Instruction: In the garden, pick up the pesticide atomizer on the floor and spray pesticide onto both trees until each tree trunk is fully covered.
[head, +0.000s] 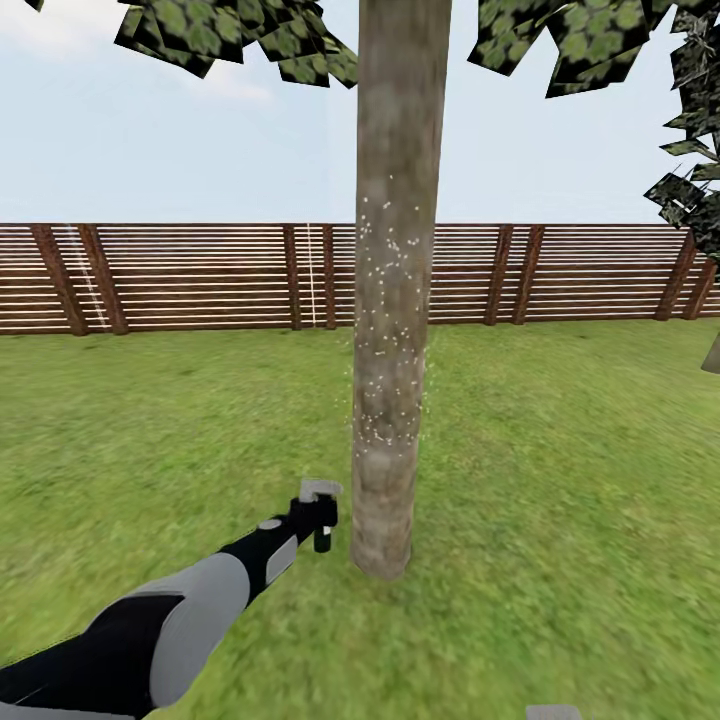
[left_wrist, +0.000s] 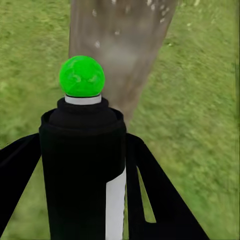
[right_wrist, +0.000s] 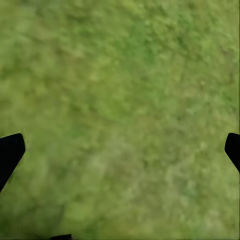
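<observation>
**A:** Start big: the garden lawn (head: 560, 480) runs out to the slatted fence (head: 200, 275) across the back, and dead centre, twelve o'clock from the robot, stands the tree trunk (head: 392, 330), leaves fringing the top of the head view.

**B:** White flecks are dotted over the middle stretch of that trunk, some hanging just off its edges. I'd call that spray landing.

**A:** Agreed. The band near the base looks bare, and so does the upper part toward the canopy. My judgement: this trunk is partly covered, not finished.

**B:** And the second tree?

**A:** There's a sliver of dark foliage at two o'clock, but I can't tell whether that's it. That one is presumably left to do.

**B:** The left arm (head: 170, 620) reaches in from seven o'clock. The left gripper (head: 318, 520) is pinching the pesticide atomizer (head: 321, 500), so the pick-up is done. It sits just beside the trunk's lower part.

**A:** The left wrist view confirms it: black fingers (left_wrist: 155, 200) clamp the bottle, green spot (left_wrist: 82, 76) aimed at the bark.

**B:** Right gripper (right_wrist: 120, 150)?

**A:** Spread wide, over bare grass, holding nothing.
</observation>
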